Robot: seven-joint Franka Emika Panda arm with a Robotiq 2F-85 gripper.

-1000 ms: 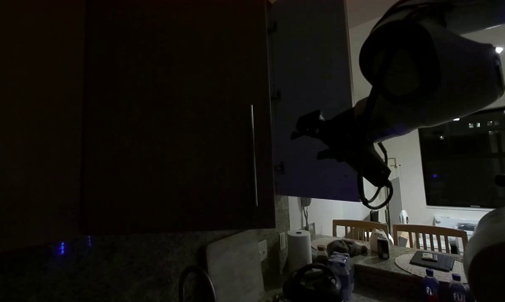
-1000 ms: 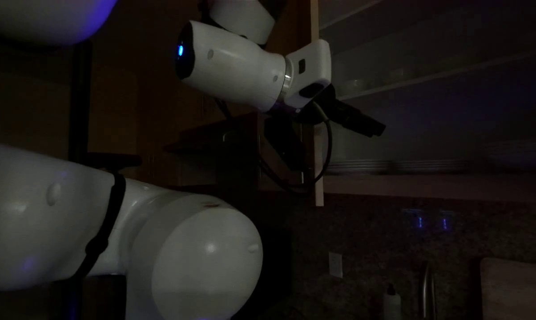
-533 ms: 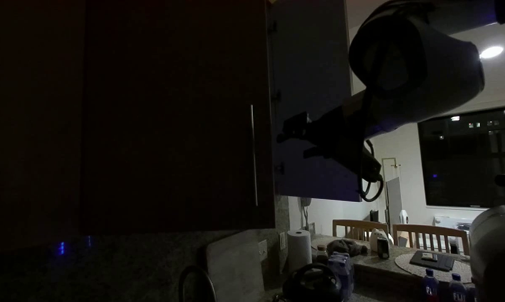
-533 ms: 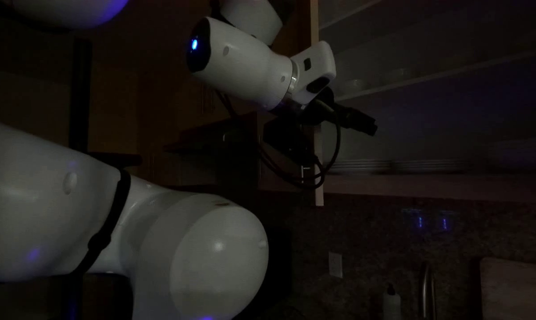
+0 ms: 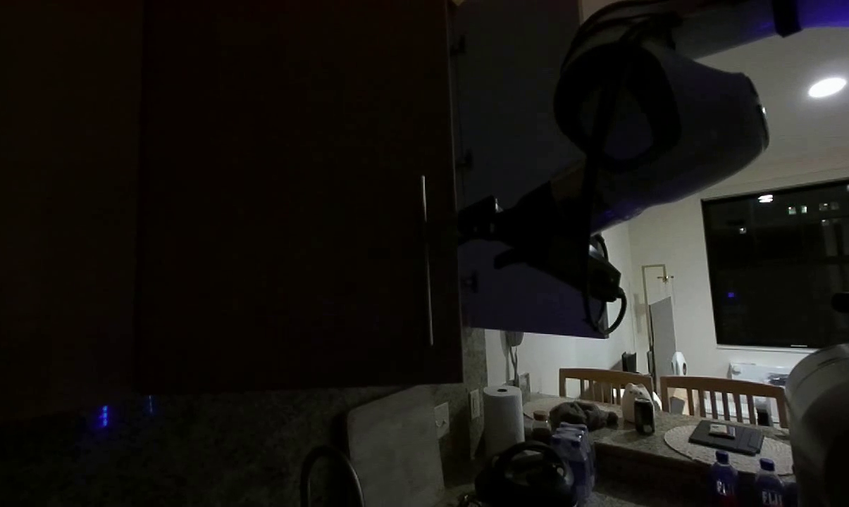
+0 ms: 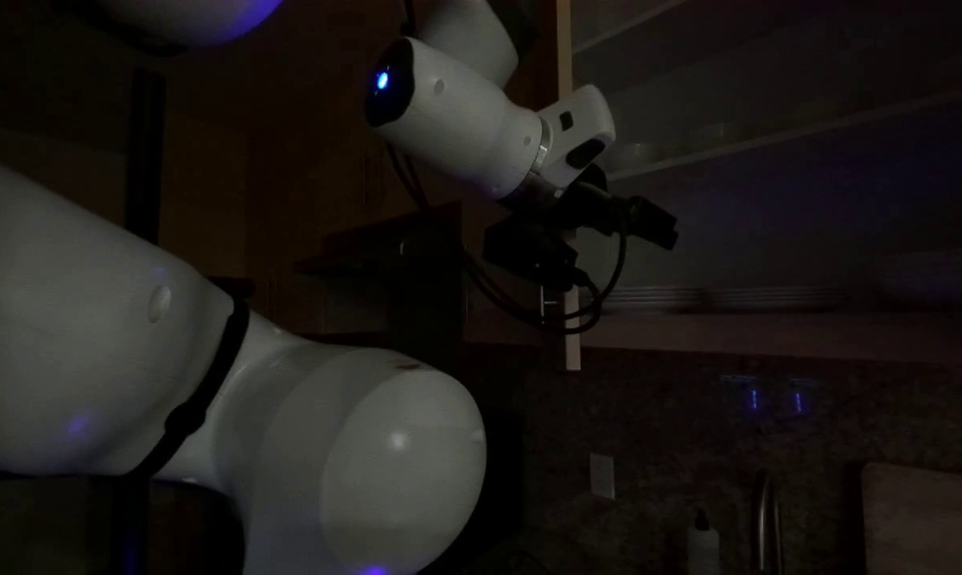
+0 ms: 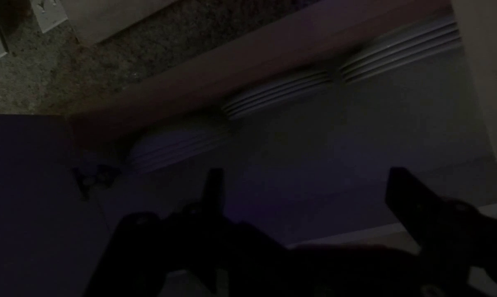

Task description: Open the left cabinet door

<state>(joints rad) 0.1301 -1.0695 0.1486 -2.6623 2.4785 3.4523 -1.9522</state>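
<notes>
The left cabinet door (image 5: 297,211) is a tall dark brown panel with a slim silver bar handle (image 5: 428,267) near its edge. It stands swung out; in an exterior view its pale edge (image 6: 572,339) shows nearly edge-on beside the cabinet interior. My gripper (image 5: 480,246) is at this door's free edge, and its foremost tip is hidden behind that edge. In an exterior view a finger (image 6: 652,222) shows on the interior side of the door. In the wrist view the gripper (image 7: 306,171) is open, jaws wide apart with nothing between. Contact with the door cannot be told.
A bluish door panel (image 5: 516,105) stands open at the right, and also shows in the wrist view (image 7: 25,185) with a hinge (image 7: 93,175). Plate stacks (image 7: 279,93) stand on the cabinet bottom, below a shelf (image 6: 768,136). A faucet (image 6: 768,519) and cutting board (image 5: 396,443) are below.
The arm and gripper have moved towards the door's free edge, and the foremost fingertip has gone behind it. The cabinet doors show no visible movement.
</notes>
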